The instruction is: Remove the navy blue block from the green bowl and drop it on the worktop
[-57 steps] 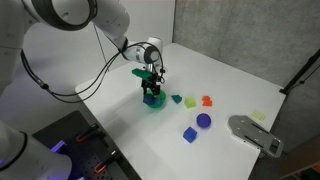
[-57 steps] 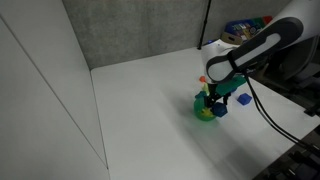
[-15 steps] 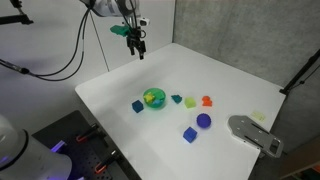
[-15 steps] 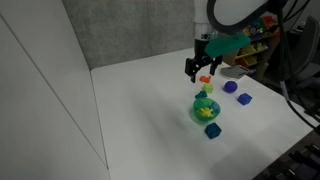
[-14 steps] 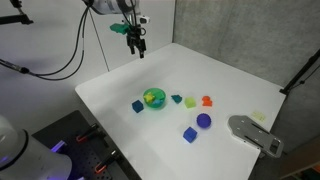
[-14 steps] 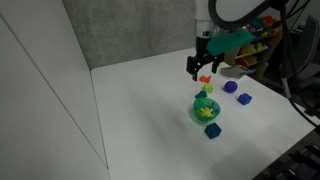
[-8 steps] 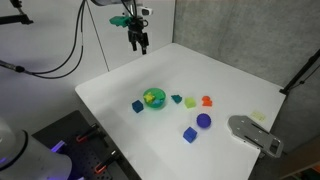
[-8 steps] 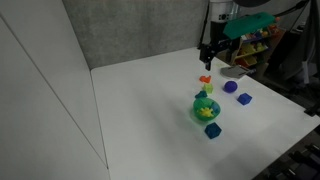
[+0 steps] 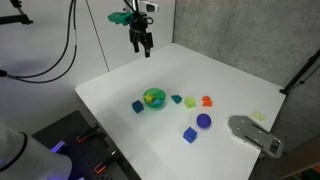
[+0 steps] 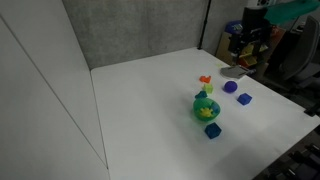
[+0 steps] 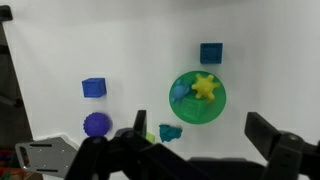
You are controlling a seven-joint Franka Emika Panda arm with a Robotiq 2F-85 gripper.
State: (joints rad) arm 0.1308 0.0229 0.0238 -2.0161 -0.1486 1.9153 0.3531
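Up and away goes the arm: a few seconds back the pincer (image 9: 143,42) was down at the green bowl (image 9: 153,98), and now it hangs high over the bowl's part of the tabletop (image 9: 230,75), well apart from every coloured piece. It has drifted a touch back towards the bowl since half a second ago.

And there is the navy blue block (image 9: 138,105), out of the bowl and lying flat on the white tabletop just beside the rim. The wrist view shows the block (image 11: 211,53) with a slim strip of white between it and the bowl (image 11: 197,97), so close but not touching.

The pincer's fingers (image 11: 262,130) stand wide apart in the wrist view, with nothing between them.

A yellow star-shaped piece (image 11: 205,86) sits inside the bowl. In an exterior view a short row runs away from the bowl: a small teal piece (image 9: 176,99), a yellow-green piece (image 9: 190,102), then an orange piece (image 9: 207,101). Nearer the front edge lie the brighter blue cube (image 9: 189,133) and the violet ball (image 9: 203,121), close together. The grey device (image 9: 255,133) rests at the tabletop's edge beyond them.
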